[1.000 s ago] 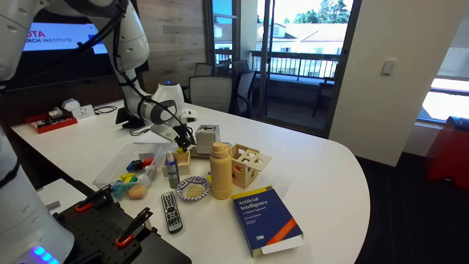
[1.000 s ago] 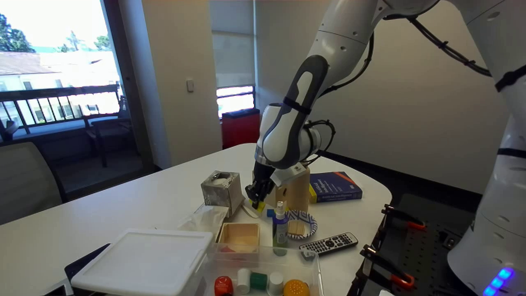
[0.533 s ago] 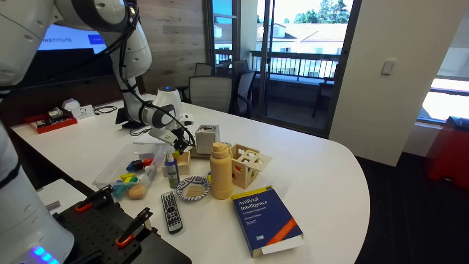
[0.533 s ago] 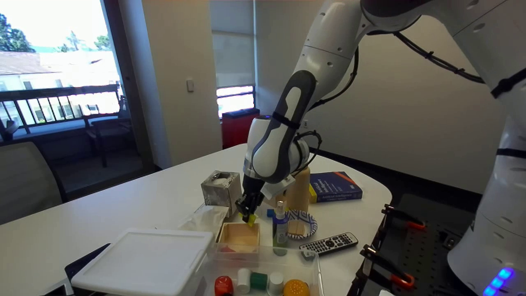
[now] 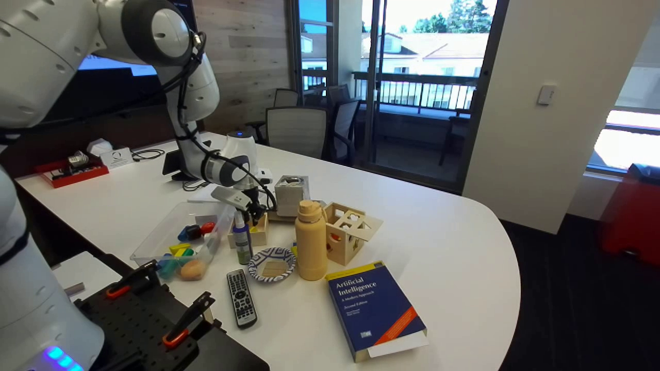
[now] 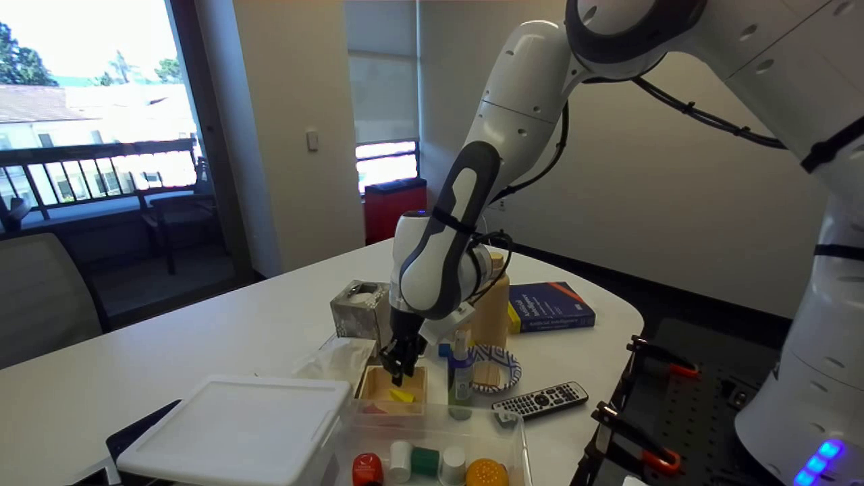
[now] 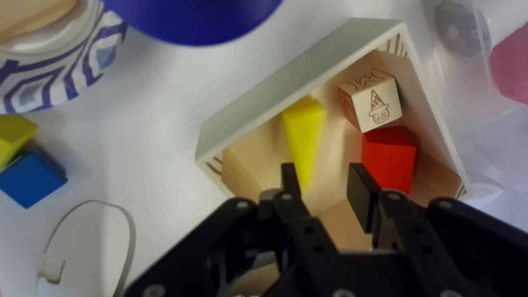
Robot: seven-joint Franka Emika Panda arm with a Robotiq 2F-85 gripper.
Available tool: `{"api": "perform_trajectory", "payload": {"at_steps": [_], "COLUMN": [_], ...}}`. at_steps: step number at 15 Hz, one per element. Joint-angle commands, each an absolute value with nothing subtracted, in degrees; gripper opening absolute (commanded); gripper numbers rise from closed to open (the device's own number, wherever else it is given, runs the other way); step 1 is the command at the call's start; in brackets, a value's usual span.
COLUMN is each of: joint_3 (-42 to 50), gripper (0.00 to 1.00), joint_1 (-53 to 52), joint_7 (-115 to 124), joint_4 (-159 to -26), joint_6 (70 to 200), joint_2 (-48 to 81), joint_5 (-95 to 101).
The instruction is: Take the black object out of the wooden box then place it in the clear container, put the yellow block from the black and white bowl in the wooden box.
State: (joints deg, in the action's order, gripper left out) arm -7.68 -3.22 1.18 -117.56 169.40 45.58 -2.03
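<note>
The small tan wooden box point(image 6: 416, 379) stands beside the clear container point(image 6: 522, 445). It also shows in the wrist view point(image 7: 247, 128). A yellow wedge block point(image 7: 305, 132) lies in the box, with a red block point(image 7: 390, 161) and a printed wooden cube point(image 7: 375, 101). The yellow block shows too in an exterior view point(image 6: 402, 395). My gripper point(image 7: 321, 177) is open and empty just above the box, fingers apart from the yellow block's tip. A black object point(image 5: 194, 232) lies in the clear container among colored pieces. The patterned bowl point(image 7: 41, 86) holds a flat wooden piece point(image 5: 274, 268).
A purple spray bottle point(image 5: 241, 239) stands close by the box. A tissue box point(image 6: 363, 317), yellow squeeze bottle point(image 5: 311, 242) and shape-sorter crate point(image 5: 340, 247) stand nearby. A remote point(image 5: 241, 299), book point(image 5: 376, 309) and white lid point(image 6: 236, 428) lie around.
My gripper has moved over the wooden box and lowered, carrying the yellow block. It has opened, and the yellow block now lies inside the box.
</note>
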Motion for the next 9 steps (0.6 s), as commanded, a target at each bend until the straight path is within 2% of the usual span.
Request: {"api": "perform_trajectory", "payload": {"at_steps": [1, 5, 9], "joint_3": [-5.6, -3.0, 0.1], "gripper": [0.7, 0.99, 1.0], "joint_1": [-5.2, -7.4, -10.0], "joint_7": [0.5, 0.5, 0.1], "joint_4": [-116.2, -118.3, -122.5], "joint_6": [167.9, 168.7, 167.5], "joint_2": [45.6, 42.6, 36.1], "joint_5": [-0.6, 1.9, 5.8]}}
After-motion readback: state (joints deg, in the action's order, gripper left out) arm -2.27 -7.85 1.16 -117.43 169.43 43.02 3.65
